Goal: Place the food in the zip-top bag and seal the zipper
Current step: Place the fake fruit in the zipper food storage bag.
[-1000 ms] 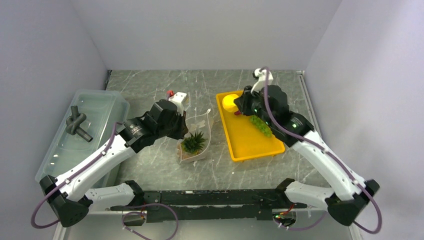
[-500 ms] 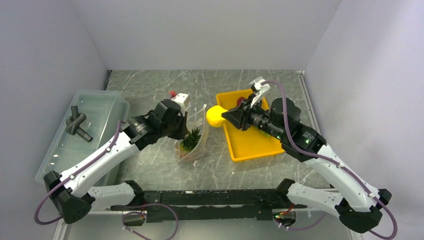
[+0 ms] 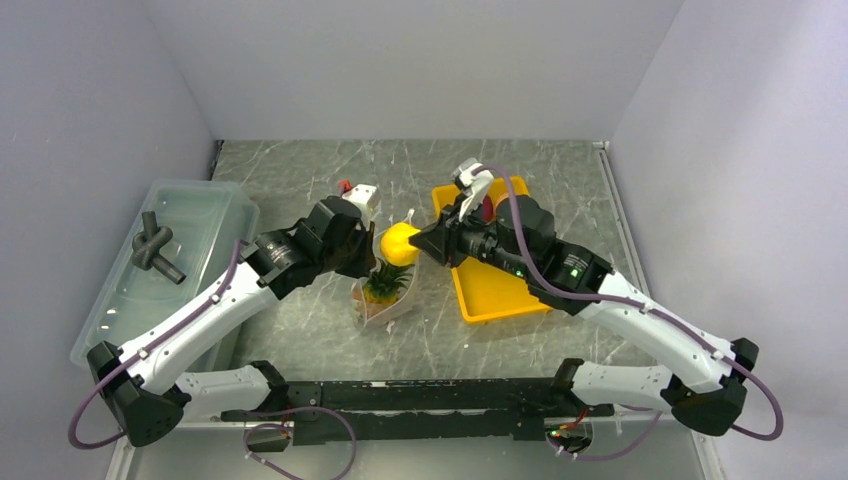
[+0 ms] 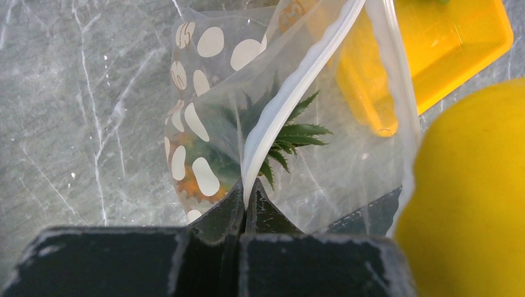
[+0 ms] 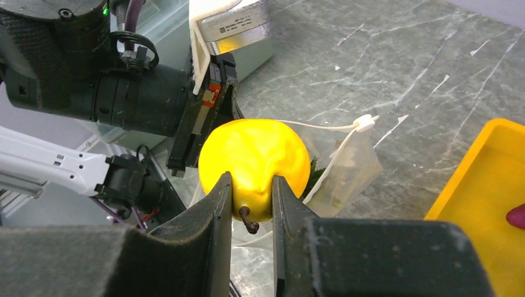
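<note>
The right gripper [image 5: 251, 185] is clasping a yellow fruit [image 5: 254, 151] above the zip-top bag [image 4: 204, 80] (pineapple [image 4: 288, 136] inside), the left gripper [image 4: 244, 201] pinching its zipper [image 4: 291, 93].

The right gripper [image 5: 251, 192], clamped on the yellow round fruit [image 3: 398, 243], has travelled left from the far-left corner of the yellow tray [image 3: 505, 292] and now holds the fruit over the mouth of the zip-top bag [image 3: 398, 300], close beside the left gripper [image 4: 246, 207]; the right arm has swung left with it, covering more of the tray; the bag, earlier spread wide, now stands narrower and more upright; the pineapple [image 3: 383, 285] inside shows more orange.
</note>
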